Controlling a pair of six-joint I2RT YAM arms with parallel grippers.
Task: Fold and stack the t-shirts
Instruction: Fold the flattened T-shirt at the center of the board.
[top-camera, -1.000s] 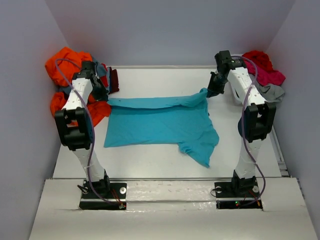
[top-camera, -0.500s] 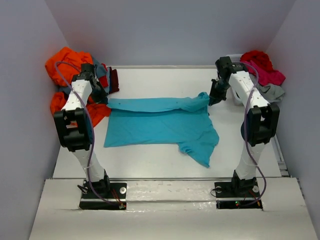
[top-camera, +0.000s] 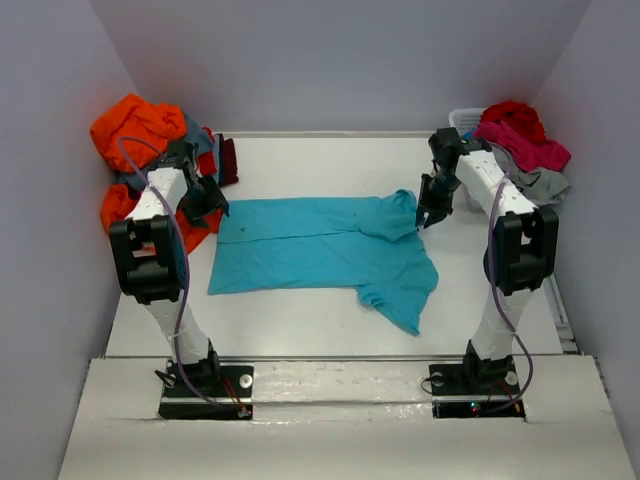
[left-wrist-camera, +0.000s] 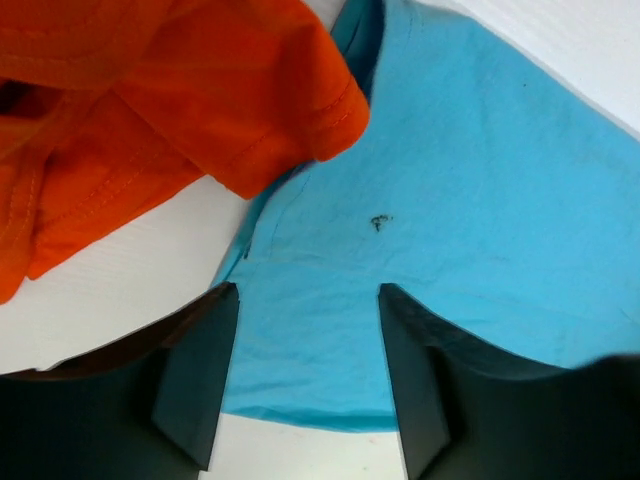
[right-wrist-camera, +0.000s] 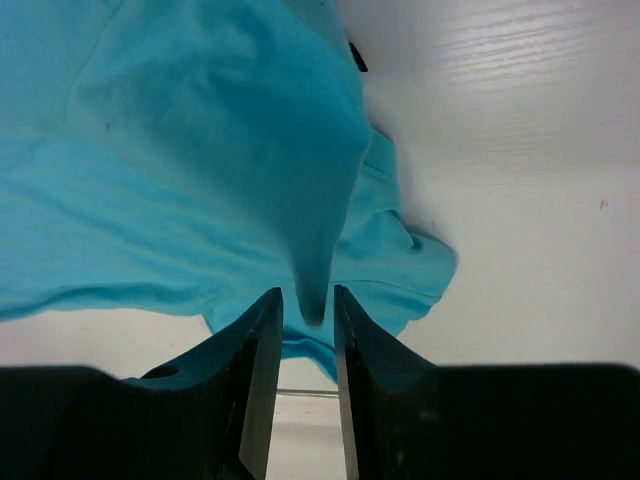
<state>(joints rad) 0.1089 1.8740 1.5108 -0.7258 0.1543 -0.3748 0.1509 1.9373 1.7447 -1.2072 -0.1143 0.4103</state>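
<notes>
Where the turquoise shirt (top-camera: 320, 250) lies flat at the middle of the table (top-camera: 330, 160) — far edge folded over — the left claw (left-wrist-camera: 307, 295) hangs spread above its left corner, beside an orange shirt (left-wrist-camera: 150, 90); the right claw (right-wrist-camera: 306, 300) stands narrowly parted around a cloth peak.

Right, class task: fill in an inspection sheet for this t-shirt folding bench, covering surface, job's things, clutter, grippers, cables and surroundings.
Surface: white table, flat.
Job's things: turquoise t-shirt spread mid-table, one sleeve pointing near-right; orange t-shirts heaped far left; red and pink t-shirts piled far right.
Clutter: white basket under the far-right pile.
Grippers: left gripper open and empty above the turquoise shirt's left edge; right gripper with jaws narrowly parted around a raised peak of that shirt, grip unclear.
Cables: a cable runs along each arm, off the cloth.
Surroundings: plain pale walls on three sides.
</notes>
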